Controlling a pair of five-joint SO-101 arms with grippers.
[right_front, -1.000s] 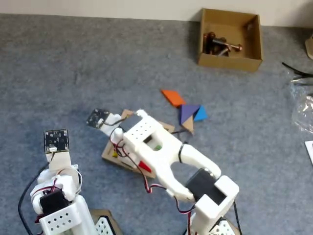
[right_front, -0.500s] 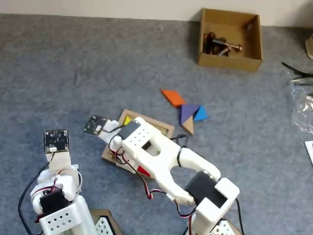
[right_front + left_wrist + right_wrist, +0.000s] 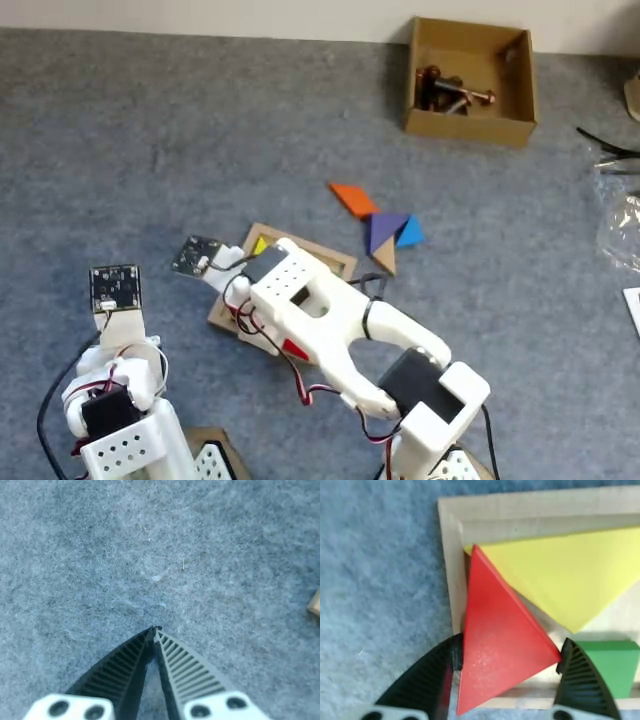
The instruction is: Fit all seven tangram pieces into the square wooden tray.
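The square wooden tray (image 3: 451, 570) holds a large yellow triangle (image 3: 560, 575) and a green piece (image 3: 615, 665). A red triangle (image 3: 500, 640) lies tilted over the tray's corner, one point over the rim, and my right gripper (image 3: 510, 645) is shut on it. In the high view the right arm covers most of the tray (image 3: 335, 262), with a bit of the yellow triangle (image 3: 259, 244) showing. On the carpet beyond lie an orange parallelogram (image 3: 354, 198), a purple triangle (image 3: 385, 230), a blue triangle (image 3: 409, 234) and a small tan triangle (image 3: 385, 260). My left gripper (image 3: 156, 630) is shut over bare carpet.
A cardboard box (image 3: 470, 80) with metal parts stands at the far right. Cables and a plastic bag (image 3: 620, 225) lie at the right edge. The left arm (image 3: 115, 290) stands at the near left. A tan wooden corner (image 3: 315, 602) shows in the left wrist view.
The right arm drew back toward the near side of the tray, uncovering its far rim and some yellow. Over the last half second it hardly moved. The left arm stayed still.
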